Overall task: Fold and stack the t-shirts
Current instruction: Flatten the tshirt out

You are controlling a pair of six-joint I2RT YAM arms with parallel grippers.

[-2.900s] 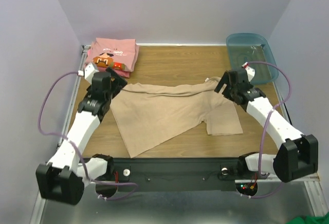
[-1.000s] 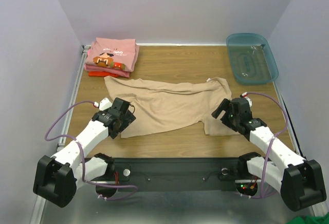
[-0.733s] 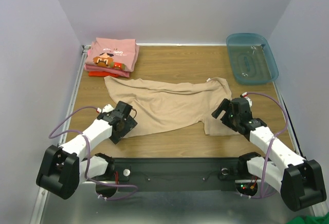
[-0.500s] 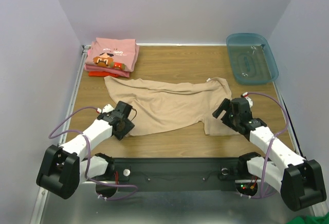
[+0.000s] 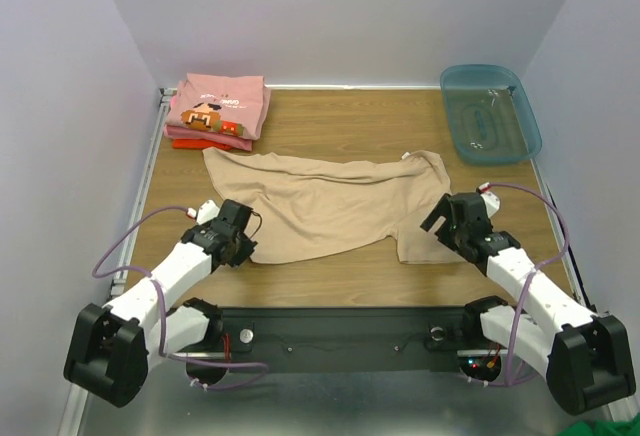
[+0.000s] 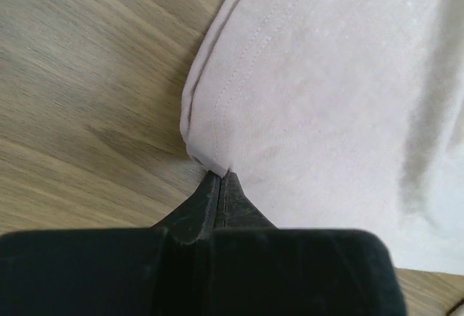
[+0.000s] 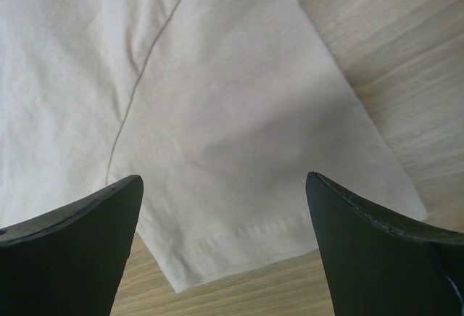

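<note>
Apparently soft, stitch-hemmed tan t-shirt (image 6: 326, 98)

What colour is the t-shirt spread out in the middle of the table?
It is a plain tan t-shirt, with no print; the top external view shows it best.

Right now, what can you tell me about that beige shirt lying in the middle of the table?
The tan t-shirt is plain, soft cloth with stitched hems, spread loosely and askew on the wooden table, wrinkled and not yet folded. One short sleeve points toward the near right. The left gripper is shut on its near-left hem corner; the open right gripper is poised over the sleeve's hem.
</note>
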